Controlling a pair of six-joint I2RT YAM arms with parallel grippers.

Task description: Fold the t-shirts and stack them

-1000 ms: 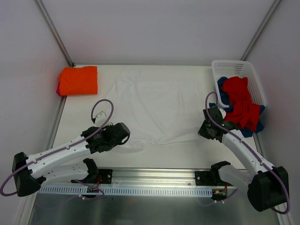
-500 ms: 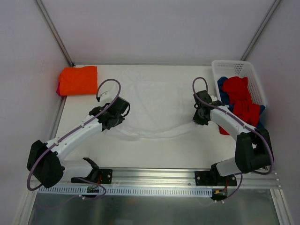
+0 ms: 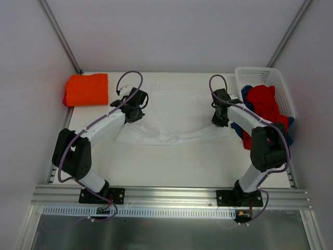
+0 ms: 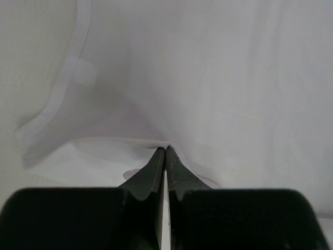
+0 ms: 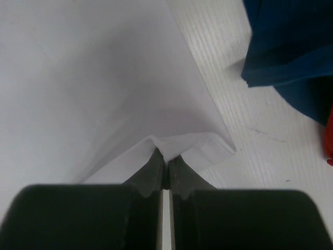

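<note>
Since the earlier top view, both arms have swept from the lower frame up to mid-frame, drawing the near hem of the white t-shirt [image 3: 177,104] over its body. The left gripper [image 4: 165,151] and right gripper [image 5: 165,156] are each pinched tight on a thin fold of that cloth. The shirt lies centre frame, between the folded orange t-shirt [image 3: 87,88] at upper left and the basket [image 3: 256,76] at upper right. Such slight pinches could slip, the slack middle may wrinkle the fold, and the blue t-shirt [image 5: 296,47] just beside the right corner might snag. No brand, label or writing is readable.
</note>
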